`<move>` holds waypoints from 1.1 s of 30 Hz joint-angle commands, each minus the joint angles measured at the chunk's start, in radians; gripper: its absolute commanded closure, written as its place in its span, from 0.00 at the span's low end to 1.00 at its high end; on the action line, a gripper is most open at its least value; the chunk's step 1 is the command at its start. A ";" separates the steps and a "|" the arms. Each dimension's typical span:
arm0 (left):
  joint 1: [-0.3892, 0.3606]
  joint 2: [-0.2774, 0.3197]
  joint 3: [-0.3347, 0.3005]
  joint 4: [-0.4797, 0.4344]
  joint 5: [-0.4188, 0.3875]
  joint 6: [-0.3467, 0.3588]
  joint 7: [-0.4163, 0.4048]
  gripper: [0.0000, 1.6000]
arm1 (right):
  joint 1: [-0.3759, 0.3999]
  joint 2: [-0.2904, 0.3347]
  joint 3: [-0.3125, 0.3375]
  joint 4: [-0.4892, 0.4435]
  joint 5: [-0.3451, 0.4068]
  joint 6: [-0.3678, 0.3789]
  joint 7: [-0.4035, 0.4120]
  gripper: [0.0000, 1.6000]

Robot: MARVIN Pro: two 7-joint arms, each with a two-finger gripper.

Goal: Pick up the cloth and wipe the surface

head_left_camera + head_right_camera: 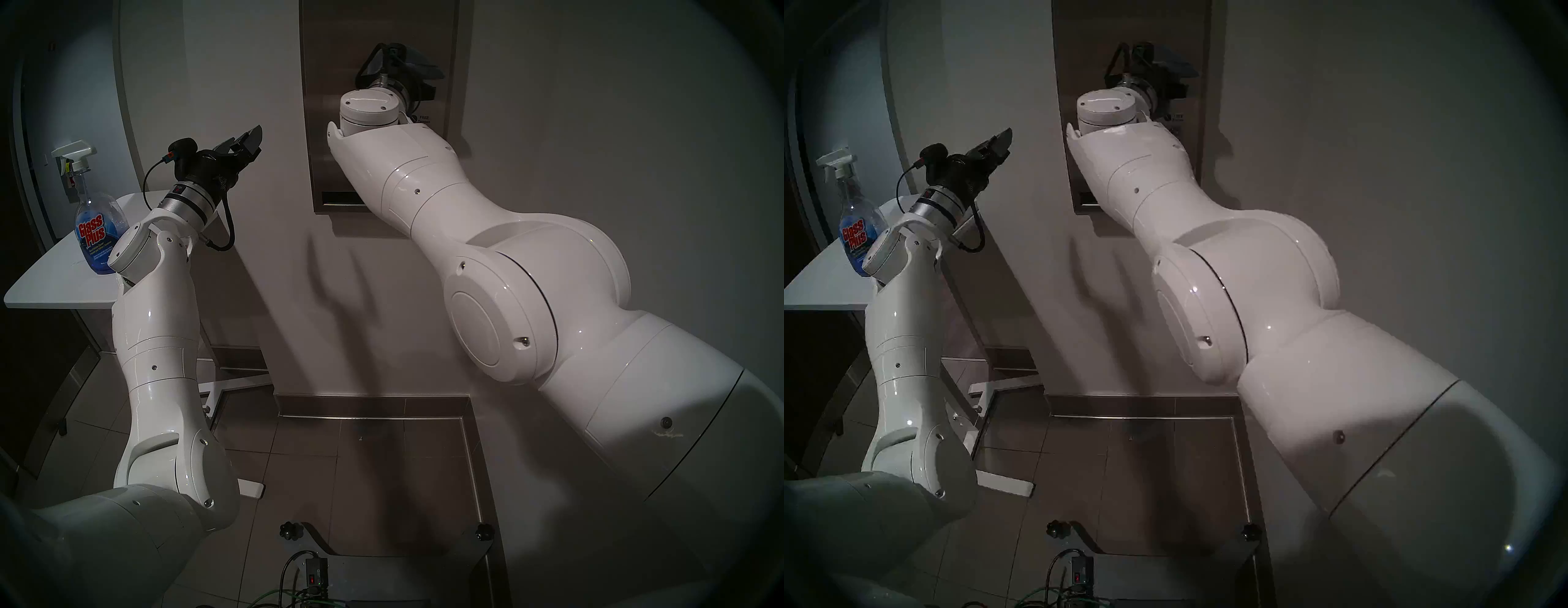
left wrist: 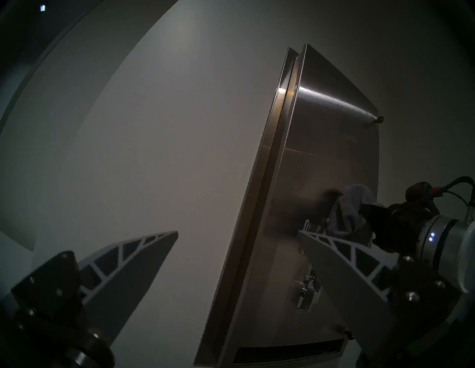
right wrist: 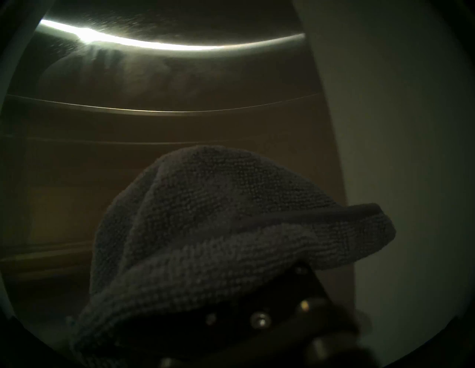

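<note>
The cloth (image 3: 218,231), a thick grey terry rag, is bunched over the fingers of my right gripper (image 1: 413,63), which is shut on it. It is held up against the right side of the surface (image 1: 322,106), a tall brushed steel dispenser panel on the wall, at about mid-height. From the left wrist view the cloth (image 2: 347,210) sits at the panel (image 2: 321,128) face, above two small metal levers (image 2: 308,287) and a dark slot (image 2: 288,350). Whether it touches the steel I cannot tell. My left gripper (image 1: 250,140) hangs open and empty, left of the panel.
A Glass Plus spray bottle (image 1: 95,220) stands on a small white table (image 1: 42,280) at the far left, just behind my left forearm. White wall (image 1: 594,127) surrounds the panel. Below are a tiled floor (image 1: 339,458) and the robot's base (image 1: 382,564).
</note>
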 commanded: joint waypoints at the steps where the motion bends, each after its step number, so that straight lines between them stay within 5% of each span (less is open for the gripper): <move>1: -0.051 0.004 0.004 -0.018 -0.006 -0.006 0.003 0.00 | 0.008 0.099 0.040 -0.005 -0.037 -0.011 -0.073 1.00; 33: -0.027 0.007 0.003 -0.058 -0.010 -0.003 0.012 0.00 | -0.135 0.065 -0.039 -0.269 -0.039 0.031 -0.066 1.00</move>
